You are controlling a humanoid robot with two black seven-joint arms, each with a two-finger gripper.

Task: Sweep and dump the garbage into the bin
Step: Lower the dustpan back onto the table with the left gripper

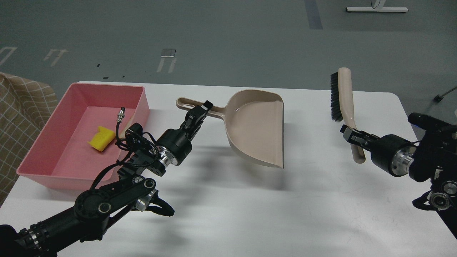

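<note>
The bin (71,107) is pink, the sponge block (101,139) in it bright yellow. The dustpan (257,125) and brush handle (348,96) are beige, its bristles (335,96) black. The table (250,214) is white, the floor (214,39) grey, the cloth (18,117) tan with pale checks.

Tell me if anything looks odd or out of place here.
Mostly tidy. The yellow sponge block already lies in the pink bin. The dustpan held by the left end effector is empty, tilted on its side above the table. The bread slice is only partly visible; the left arm hides part of it.
</note>
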